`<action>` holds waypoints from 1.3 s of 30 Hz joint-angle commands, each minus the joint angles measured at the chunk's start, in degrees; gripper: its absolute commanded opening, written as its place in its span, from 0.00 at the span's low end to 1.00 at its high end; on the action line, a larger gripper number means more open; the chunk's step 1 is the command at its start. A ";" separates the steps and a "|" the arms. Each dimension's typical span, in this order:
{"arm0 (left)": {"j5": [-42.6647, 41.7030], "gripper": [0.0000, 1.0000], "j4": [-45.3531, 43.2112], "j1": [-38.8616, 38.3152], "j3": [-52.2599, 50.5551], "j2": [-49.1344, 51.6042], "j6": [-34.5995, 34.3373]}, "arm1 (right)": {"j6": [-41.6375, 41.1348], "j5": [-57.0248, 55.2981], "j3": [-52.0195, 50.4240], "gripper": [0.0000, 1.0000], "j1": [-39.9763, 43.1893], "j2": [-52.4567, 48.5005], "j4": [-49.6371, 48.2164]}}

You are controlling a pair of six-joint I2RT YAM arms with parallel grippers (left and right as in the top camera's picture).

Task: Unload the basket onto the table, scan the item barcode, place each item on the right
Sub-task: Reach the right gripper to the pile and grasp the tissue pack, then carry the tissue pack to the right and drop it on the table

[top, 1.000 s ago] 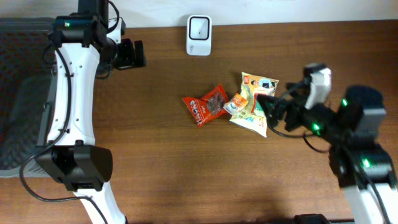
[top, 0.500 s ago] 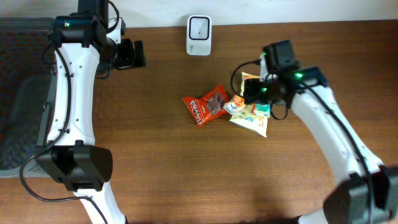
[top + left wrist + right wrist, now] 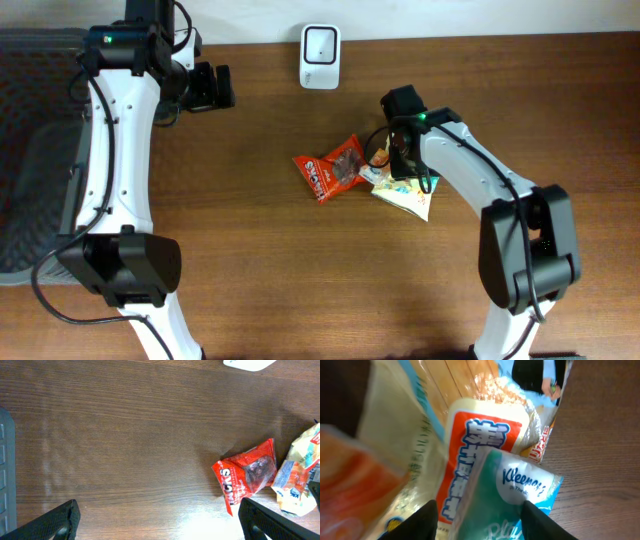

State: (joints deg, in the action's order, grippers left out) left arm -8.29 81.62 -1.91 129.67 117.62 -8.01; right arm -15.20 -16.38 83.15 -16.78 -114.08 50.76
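Kleenex pack (image 3: 515, 490): the item to scan. It is a flat, squashy packet in teal plastic film, lying on top of the snack pile right of the table's centre, between the right gripper's fingers.
Left gripper (image 3: 226, 88): fingers spread wide and empty, at the far-left back of the table (image 3: 250, 250), well apart from the pile.
Scanner (image 3: 320, 43): small white unit of hard plastic with rounded corners, at the back edge.
Red snack bag (image 3: 332, 167): glossy, crinkled foil at the left of the pile.
Cracker bag (image 3: 485, 435): pale crinkly film with an orange label, lying under the pack.
Right gripper (image 3: 479, 508): one finger on either side of the pack. I cannot tell whether they are pressing on it.
Grip advice: squeeze gently, since the film is slippery and soft. Lift straight up and check the cracker bag doesn't cling. No barcode shows, so expect to turn the pack before facing it to the scanner.
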 commanded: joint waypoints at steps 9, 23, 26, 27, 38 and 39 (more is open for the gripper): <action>0.24 0.99 -0.09 -0.04 0.50 -0.48 -0.52 | -5.09 -2.12 3.52 0.04 -0.35 -3.17 5.16; 0.24 0.99 -0.07 -0.04 0.50 -0.48 -0.52 | 0.57 48.02 27.47 0.04 1.73 -3.19 -6.82; 0.24 0.99 -0.07 -0.07 0.50 -0.48 -0.52 | -1.11 48.13 27.45 0.04 0.66 -5.44 -19.76; 0.22 0.99 -0.09 -0.07 0.50 -0.48 -0.50 | -2.62 48.11 27.41 0.04 0.66 -5.97 -22.49; 0.24 0.99 -0.09 -0.02 0.50 -0.48 -0.52 | -15.45 43.25 27.43 0.04 -0.15 -23.15 -63.82; 0.24 0.99 -0.09 0.02 0.50 -0.48 -0.52 | -17.07 42.01 27.41 0.04 -0.15 -24.02 -65.48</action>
State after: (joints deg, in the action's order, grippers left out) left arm -8.29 81.60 -1.91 129.67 117.62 -8.01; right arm -25.91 29.45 110.19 -16.45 -135.48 -11.44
